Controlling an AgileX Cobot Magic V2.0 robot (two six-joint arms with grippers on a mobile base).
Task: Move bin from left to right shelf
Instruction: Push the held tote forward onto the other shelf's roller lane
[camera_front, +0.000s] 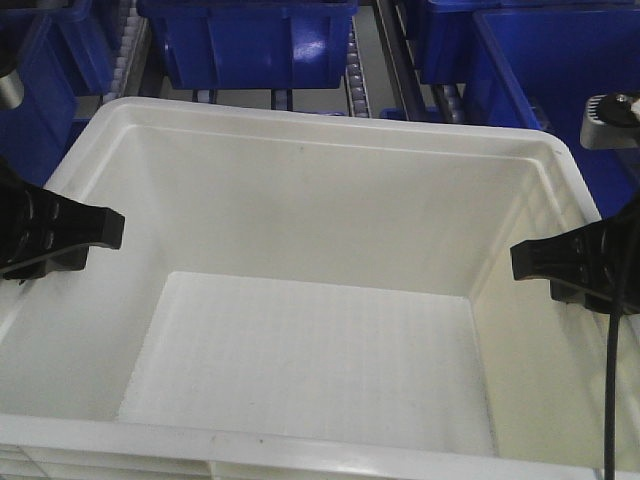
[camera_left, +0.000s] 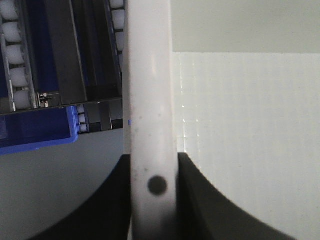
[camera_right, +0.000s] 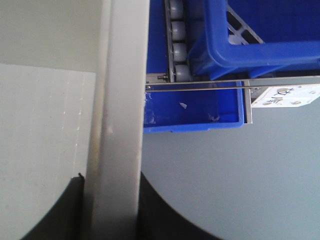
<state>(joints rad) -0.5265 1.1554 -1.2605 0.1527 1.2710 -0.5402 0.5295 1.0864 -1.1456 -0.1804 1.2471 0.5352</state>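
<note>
The white bin (camera_front: 320, 180) fills the front view, empty, its grid-textured floor showing. My left gripper (camera_front: 75, 235) is shut on the bin's left rim (camera_left: 150, 100), one black finger (camera_left: 107, 210) outside the wall and one inside. A dark round spot marks the rim between them. My right gripper (camera_front: 560, 262) is shut on the bin's right rim (camera_right: 117, 100), with a finger (camera_right: 165, 215) outside and the other inside. In both wrist views grey floor shows beside the bin's walls. White rollers of a shelf (camera_left: 15, 55) appear to the left of the bin, and rollers (camera_right: 179, 30) to its right.
Blue bins (camera_front: 250, 40) sit on the rack's roller lanes behind the white bin, and another (camera_front: 560, 80) at the right. A blue bin (camera_right: 195, 110) and a steel rod lie close to the right rim. A labelled white tag (camera_right: 285, 97) hangs on the rack.
</note>
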